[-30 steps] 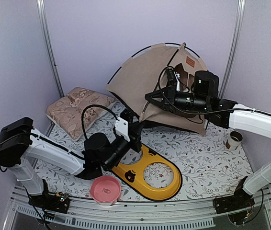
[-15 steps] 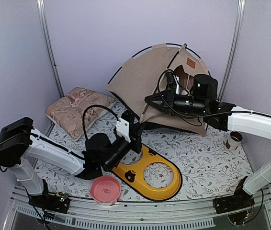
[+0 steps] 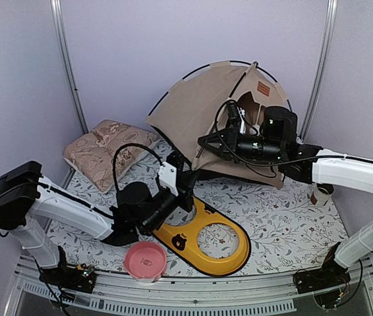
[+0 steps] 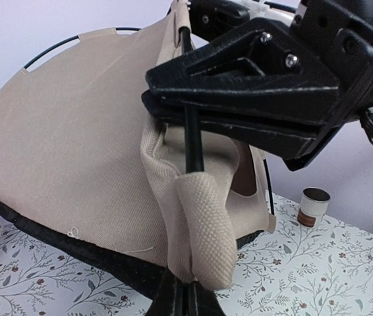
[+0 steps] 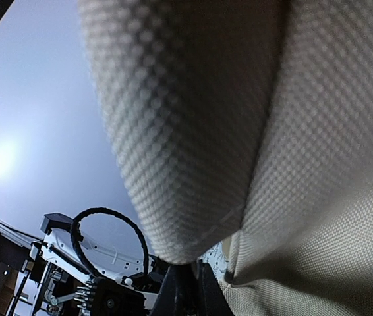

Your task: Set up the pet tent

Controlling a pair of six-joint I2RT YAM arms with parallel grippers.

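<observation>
The tent [image 3: 200, 108] sits in the upper middle of the overhead view, towards the back of the table and right of the pillow [image 3: 104, 150]. I'd call it about half up. One black hoop already arches over the top and holds the tan panel out in a fan. The doorway and the little brown label [image 3: 261, 86] show at the upper right of the fabric.

The shell isn't squared up, though. It tips back towards the rear wall, and its front edge sags in folds rather than pulling taut.

Both arms are on the front pole [image 4: 191, 141]. The right gripper [image 4: 157, 92], filling the top of the left wrist view, has its fingers pressed together on the pole a little way up. Below that the pole runs down into a rolled cloth sleeve [image 4: 200, 224]. At the bottom edge of that view the left gripper [image 4: 181, 299] is pinched tight on the foot of the pole, where the sleeve ends. The right wrist view is nearly all fabric up close, so it adds little.

What looks left to do is to bend this pole and seat it, so the front panel tightens. Then the tent needs settling flat on its base with the doorway facing out. I can't tell from here whether the pole's far end is already anchored.
</observation>
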